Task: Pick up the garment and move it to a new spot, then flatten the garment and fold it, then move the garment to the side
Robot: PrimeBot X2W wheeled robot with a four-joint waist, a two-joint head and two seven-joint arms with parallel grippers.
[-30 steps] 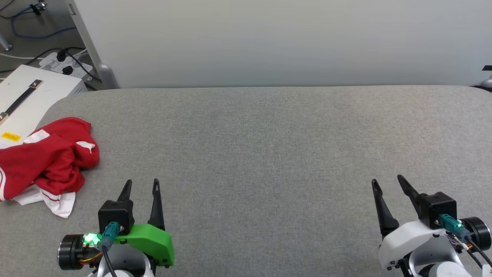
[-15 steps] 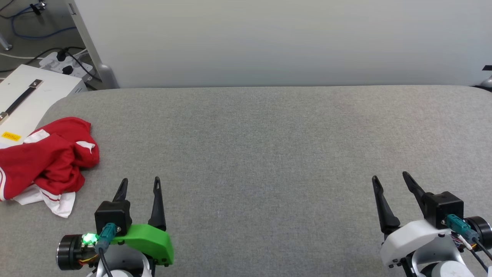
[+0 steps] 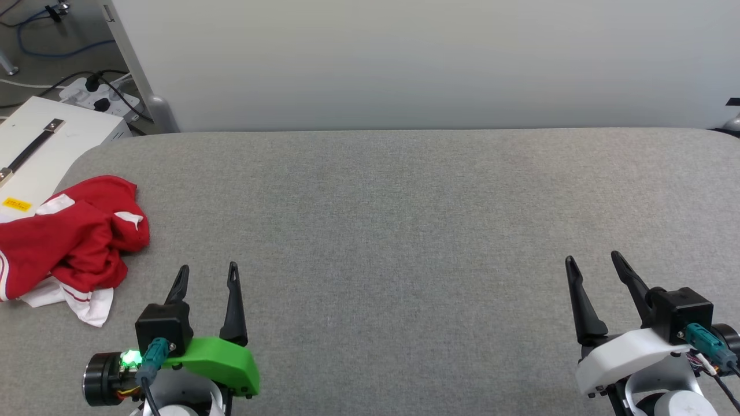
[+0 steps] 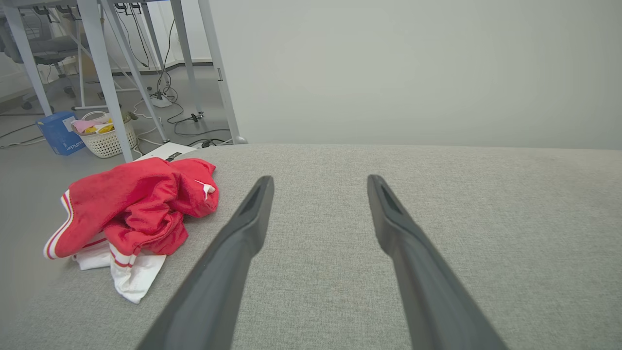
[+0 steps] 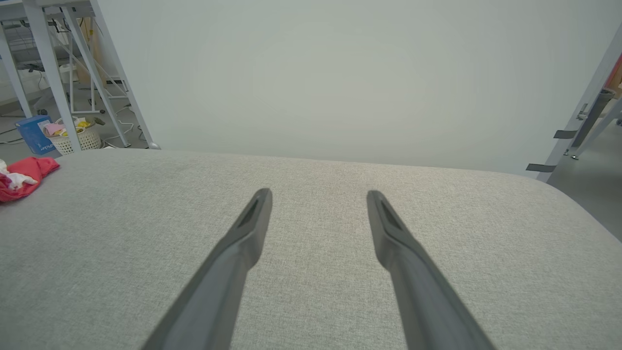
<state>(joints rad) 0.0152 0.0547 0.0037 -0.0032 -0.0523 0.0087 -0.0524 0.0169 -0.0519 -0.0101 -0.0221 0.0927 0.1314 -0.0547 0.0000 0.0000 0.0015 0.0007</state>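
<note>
Red garment (image 3: 75, 231), crumpled at left edge of table (image 3: 404, 202), unpicked: you next bring the released left end effector (image 3: 208, 267) onto it; right end effector (image 3: 594, 257) likewise released.

Grey fabric tabletop (image 3: 404, 231) w/ rounded corners; plain pale wall panel (image 3: 404, 58) directly behind. Far left, on grey floor (image 4: 24, 170): white box (image 3: 69, 144) w/ black strap, power strip (image 3: 98, 95), blue cable (image 3: 58, 56). Further back: metal desk legs (image 4: 102, 73), white basket (image 4: 104, 141) beside blue box (image 4: 56, 138). Light soft, even.
</note>
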